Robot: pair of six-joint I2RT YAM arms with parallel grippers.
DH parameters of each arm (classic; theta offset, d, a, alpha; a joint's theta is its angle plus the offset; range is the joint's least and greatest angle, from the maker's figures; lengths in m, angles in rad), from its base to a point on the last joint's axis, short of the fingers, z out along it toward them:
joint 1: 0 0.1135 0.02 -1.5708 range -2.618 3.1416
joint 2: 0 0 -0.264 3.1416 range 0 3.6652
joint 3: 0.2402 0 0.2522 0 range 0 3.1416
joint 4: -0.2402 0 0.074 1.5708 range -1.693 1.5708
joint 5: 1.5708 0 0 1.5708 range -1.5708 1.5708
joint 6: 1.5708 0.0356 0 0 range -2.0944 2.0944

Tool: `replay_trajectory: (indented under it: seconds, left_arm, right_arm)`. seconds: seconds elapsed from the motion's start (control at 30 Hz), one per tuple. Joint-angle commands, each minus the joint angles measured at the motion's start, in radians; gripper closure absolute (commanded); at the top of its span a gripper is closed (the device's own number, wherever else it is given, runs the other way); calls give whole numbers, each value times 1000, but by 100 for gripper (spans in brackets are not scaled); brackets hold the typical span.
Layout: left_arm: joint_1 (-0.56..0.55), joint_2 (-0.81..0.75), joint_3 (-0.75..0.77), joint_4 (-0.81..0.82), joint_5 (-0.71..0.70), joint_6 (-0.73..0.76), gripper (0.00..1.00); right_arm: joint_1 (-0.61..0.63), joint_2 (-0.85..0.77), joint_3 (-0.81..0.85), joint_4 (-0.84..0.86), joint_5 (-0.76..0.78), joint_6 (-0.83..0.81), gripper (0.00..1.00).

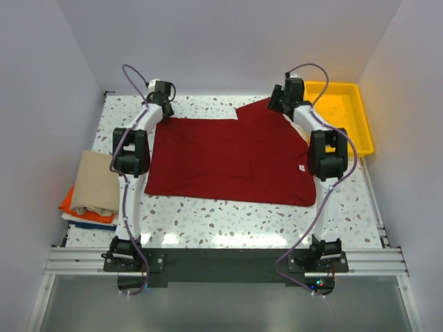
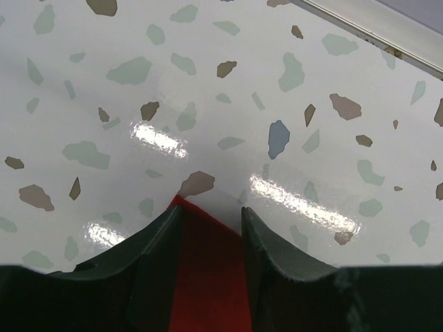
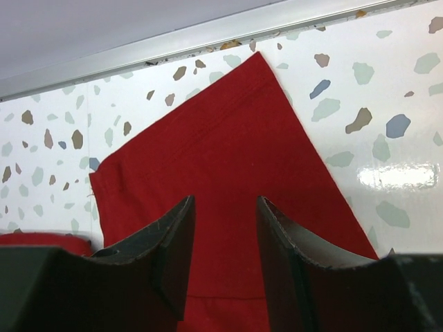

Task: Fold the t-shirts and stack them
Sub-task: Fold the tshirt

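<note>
A dark red t-shirt point(image 1: 228, 155) lies spread flat on the speckled table, its small white neck label point(image 1: 302, 168) at the right edge. My left gripper point(image 1: 165, 111) is at the shirt's far left corner. In the left wrist view this gripper point(image 2: 211, 209) stands open, with the red corner point(image 2: 208, 277) lying between its fingers. My right gripper point(image 1: 280, 104) is over the far right sleeve. It point(image 3: 225, 199) is open too, its fingers straddling the flat red sleeve point(image 3: 221, 138). Folded tan point(image 1: 97, 181), orange point(image 1: 69, 202) and blue point(image 1: 90, 223) t-shirts are stacked at the left edge.
A yellow plastic tray point(image 1: 339, 114) sits at the far right corner, close behind the right arm. A metal rail point(image 3: 208, 31) runs along the table's back edge just beyond the sleeve. White walls enclose the table on three sides.
</note>
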Motion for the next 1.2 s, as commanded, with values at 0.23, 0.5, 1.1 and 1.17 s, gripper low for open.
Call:
replay_trajectory:
  seconds: [0.23, 0.5, 1.1, 1.17]
  left_arm:
    - [-13, 68, 62, -27, -22, 27, 68]
    - [-13, 32, 29, -13, -5, 28, 94]
    - [-15, -113, -123, 102, 50, 1, 100]
    - [-15, -115, -129, 105, 51, -1, 100]
  right_arm:
    - [-34, 18, 18, 4, -55, 23, 55]
    - [-52, 42, 51, -48, -53, 42, 55]
    - [-71, 9, 4, -120, 141, 50, 52]
    - [-72, -5, 2, -135, 181, 35, 52]
